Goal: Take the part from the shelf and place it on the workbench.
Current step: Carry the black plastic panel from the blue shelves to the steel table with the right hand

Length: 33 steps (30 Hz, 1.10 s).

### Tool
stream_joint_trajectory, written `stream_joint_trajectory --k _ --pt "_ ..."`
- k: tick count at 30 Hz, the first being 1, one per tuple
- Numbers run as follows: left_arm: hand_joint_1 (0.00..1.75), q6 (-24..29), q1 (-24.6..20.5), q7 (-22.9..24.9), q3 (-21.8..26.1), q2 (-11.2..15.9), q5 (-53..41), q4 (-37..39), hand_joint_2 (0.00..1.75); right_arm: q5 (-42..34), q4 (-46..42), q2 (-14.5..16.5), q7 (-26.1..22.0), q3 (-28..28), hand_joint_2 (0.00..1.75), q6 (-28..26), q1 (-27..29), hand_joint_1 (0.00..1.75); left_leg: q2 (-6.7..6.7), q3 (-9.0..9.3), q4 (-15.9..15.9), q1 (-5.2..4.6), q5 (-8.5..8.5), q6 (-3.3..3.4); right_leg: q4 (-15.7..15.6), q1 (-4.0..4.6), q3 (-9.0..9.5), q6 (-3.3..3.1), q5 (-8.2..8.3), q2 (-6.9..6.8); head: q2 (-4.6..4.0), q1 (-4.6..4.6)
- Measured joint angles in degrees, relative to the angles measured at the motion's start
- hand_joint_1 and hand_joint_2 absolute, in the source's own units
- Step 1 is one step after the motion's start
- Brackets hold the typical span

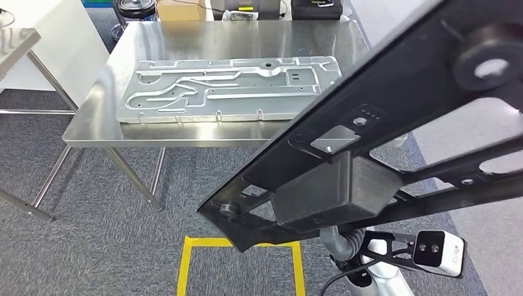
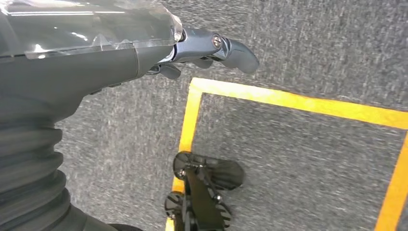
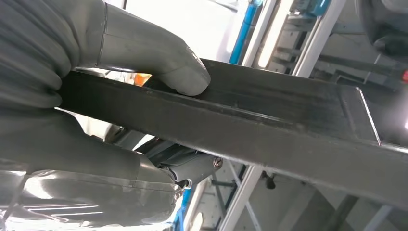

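A long black metal frame part (image 1: pixel 370 142) with cut-outs and a boxy block on it slants across the right of the head view, held above the floor. In the right wrist view my right hand (image 3: pixel 72 120) grips one bar of this part (image 3: pixel 269 139), the thumb (image 3: pixel 163 62) pressed on top and the fingers underneath. The steel workbench (image 1: pixel 185 137) stands ahead on the left, apart from the part. My left hand (image 2: pixel 202 50) hangs over the carpet with nothing in it, fingers loosely extended.
A large machined aluminium plate (image 1: pixel 228 89) lies across the workbench. A yellow taped square (image 1: pixel 240 246) marks the grey carpet below me. Boxes and dark cases (image 1: pixel 182 9) stand behind the bench. A second steel table (image 1: pixel 18 43) is at far left.
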Motion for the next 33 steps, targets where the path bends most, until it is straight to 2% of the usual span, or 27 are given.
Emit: stream_joint_trajectory --k 1,2,5,6,7,9,10,11,12,13,15,16,17,20,21,22,24,25,26,27,29,30,31,33 --pt "0.00 0.0 0.0 -0.1 0.0 0.0 0.1 0.0 1.75 0.1 -0.1 0.1 -0.1 0.0 1.75 0.0 0.3 1.75 -0.03 0.08 -1.1 -0.17 0.68 0.28 0.1 -0.01 -0.08 0.27 -0.19 0.09 0.00 0.00" --pt "0.00 0.1 0.1 -0.2 0.0 0.1 0.2 0.0 1.75 0.2 -0.1 0.1 -0.2 -0.1 1.75 0.1 0.5 1.75 -0.05 -0.02 -1.1 -0.34 0.57 0.49 0.1 -0.02 -0.16 0.57 -0.28 0.17 0.00 0.00" --pt "0.00 0.1 0.0 -0.5 0.0 0.1 0.3 0.0 1.75 0.3 -0.4 0.4 -0.3 -0.4 1.75 0.4 1.1 1.75 0.07 0.48 -1.8 0.06 1.32 1.28 1.1 0.00 -0.50 1.62 -1.42 0.13 0.00 0.00" --pt "0.00 0.1 -0.1 -0.7 0.0 0.1 0.3 0.0 1.75 0.3 -0.5 0.4 -0.3 -0.6 1.75 0.5 1.1 1.75 0.15 0.71 -2.1 0.26 1.37 1.50 3.0 -0.08 -1.37 1.97 -2.57 0.03 0.00 0.00" --pt "0.00 0.0 -0.2 -0.7 0.0 0.1 0.3 0.0 1.75 0.3 -0.6 0.5 -0.3 -0.7 1.75 0.6 1.1 1.75 0.25 0.88 -2.2 0.31 1.32 1.62 6.2 -0.35 -2.97 2.28 -4.19 -0.09 0.00 0.00" --pt "0.00 -0.2 -0.3 -0.9 0.0 0.1 0.3 0.0 1.75 0.3 -0.6 0.5 -0.4 -0.8 1.75 0.8 1.4 1.75 0.44 1.08 -2.2 0.33 1.04 1.74 13.6 -0.82 -7.14 2.81 -6.87 -0.28 0.00 0.00" --pt "0.00 -0.4 -0.3 -0.9 0.0 0.1 0.3 0.0 1.75 0.3 -0.6 0.5 -0.4 -0.9 1.75 0.9 1.5 1.75 0.55 1.23 -2.2 0.34 0.86 1.72 15.7 -1.03 -8.56 3.00 -6.97 -0.39 0.00 0.00" --pt "0.00 -0.5 -0.3 -0.9 0.0 0.1 0.3 0.0 1.75 0.3 -0.6 0.5 -0.4 -1.0 1.75 0.9 1.6 1.75 0.66 1.46 -2.1 0.36 0.67 1.65 15.5 -1.19 -8.83 3.12 -5.86 -0.53 0.00 0.00" --pt "0.00 -0.6 -0.3 -1.0 0.0 0.1 0.3 0.0 1.75 0.3 -0.7 0.5 -0.4 -1.1 1.75 1.0 1.6 1.75 0.77 1.80 -2.1 0.39 0.44 1.55 13.0 -1.33 -7.95 3.17 -3.82 -0.76 0.00 0.00" --pt "0.00 -0.7 -0.3 -1.0 0.0 0.1 0.3 0.0 1.75 0.3 -0.7 0.5 -0.4 -1.1 1.75 1.0 1.7 1.75 0.88 2.20 -2.1 0.42 0.18 1.39 9.1 -1.42 -6.20 3.14 -1.43 -1.19 0.00 0.00" --pt "0.00 -0.8 -0.3 -1.0 0.0 0.1 0.3 0.0 1.75 0.3 -0.9 0.5 -0.4 -1.2 1.75 1.1 1.6 1.75 1.09 2.79 -2.1 0.25 -0.33 0.83 2.3 -1.11 -3.12 2.74 1.31 -2.15 0.00 0.00" --pt "0.00 -0.8 -0.3 -0.9 0.0 0.1 0.3 0.0 1.75 0.3 -1.0 0.6 -0.4 -1.3 1.75 1.1 1.7 1.75 1.24 2.95 -2.1 0.14 -0.51 0.49 0.8 -0.91 -2.45 2.41 1.63 -2.34 0.00 0.00" --pt "0.00 -0.7 -0.3 -0.9 0.0 0.1 0.3 0.0 1.75 0.3 -1.1 0.7 -0.5 -1.4 1.75 1.2 1.7 1.75 1.45 3.05 -2.1 0.07 -0.63 0.12 0.4 -0.70 -2.36 2.02 1.40 -2.20 0.00 0.00" --pt "0.00 -0.7 -0.4 -0.9 0.0 0.2 0.3 0.0 1.75 0.3 -1.3 1.0 -0.5 -1.5 1.75 1.5 1.7 1.75 1.63 3.04 -1.3 0.30 -1.59 -0.91 0.0 -0.80 -2.21 0.76 1.57 -1.27 0.00 0.00" --pt "0.00 -0.7 -0.4 -0.9 0.0 0.2 0.2 0.0 1.75 0.3 -1.4 1.2 -0.4 -1.6 1.75 1.6 1.6 1.75 1.28 2.29 0.5 0.39 -2.84 -1.13 -0.1 -0.85 -2.11 0.37 1.63 -1.05 0.00 0.00" --pt "0.00 -0.7 -0.4 -0.9 0.0 0.2 0.2 0.0 1.75 0.3 -1.5 1.3 -0.4 -1.6 1.75 1.7 1.6 1.75 0.78 0.85 3.7 0.46 -4.65 -1.28 -0.2 -0.86 -2.03 0.06 1.65 -0.82 0.00 0.00" --pt "0.00 -0.7 -0.3 -0.9 0.0 0.2 0.2 0.0 1.75 0.3 -1.5 1.5 -0.3 -1.6 1.75 1.9 1.6 1.75 0.22 -3.08 11.8 0.48 -8.28 -1.39 -0.2 -0.63 -2.04 -0.26 1.59 -0.29 0.00 0.00" --pt "0.00 -0.7 -0.2 -0.9 0.0 0.2 0.2 0.0 1.75 0.3 -1.5 1.6 -0.3 -1.7 1.75 1.9 1.7 1.75 0.12 -4.57 14.7 0.47 -9.01 -1.38 -0.2 -0.49 -2.02 -0.33 1.55 -0.02 0.00 0.00" --pt "0.00 -0.7 -0.2 -0.9 0.0 0.2 0.2 0.0 1.75 0.4 -1.5 1.6 -0.1 -1.8 1.75 1.9 1.7 1.75 0.09 -5.08 15.4 0.45 -8.52 -1.26 -0.1 -0.34 -1.94 -0.38 1.52 0.22 0.00 0.00" --pt "0.00 -0.7 -0.2 -0.9 0.0 0.2 0.2 0.0 1.75 0.5 -1.5 1.6 0.0 -1.8 1.75 1.9 1.7 1.75 0.07 -4.37 13.5 0.43 -6.86 -1.04 -0.1 -0.20 -1.80 -0.42 1.46 0.45 0.00 0.00" --pt "0.00 -0.7 -0.2 -0.8 0.0 0.2 0.2 0.0 1.75 0.8 -1.4 1.6 0.2 -1.9 1.75 1.8 1.7 1.75 -0.16 -0.70 5.4 0.23 -2.51 -0.28 -0.1 0.05 -1.40 -0.36 1.30 0.83 0.00 0.00" --pt "0.00 -0.7 -0.3 -0.7 0.0 0.3 0.2 0.0 1.75 0.9 -1.4 1.6 0.2 -1.9 1.75 1.8 1.7 1.75 -0.32 0.98 1.7 0.08 -1.11 0.08 0.0 0.17 -1.33 -0.22 1.21 0.98 0.00 0.00" --pt "0.00 -0.6 -0.3 -0.6 0.0 0.3 0.3 0.0 1.75 1.1 -1.4 1.7 0.3 -1.9 1.75 1.7 1.7 1.75 -0.46 1.98 -0.6 -0.10 -0.48 0.37 0.0 0.21 -1.37 -0.01 1.16 1.07 0.00 0.00" --pt "0.00 -0.5 -0.4 -0.3 0.0 0.3 0.3 0.0 1.75 1.3 -1.4 1.9 0.4 -1.9 1.75 1.7 1.8 1.75 -0.55 2.35 -1.8 -0.33 -0.38 0.73 0.1 0.14 -1.57 0.56 1.21 1.18 0.00 0.00"
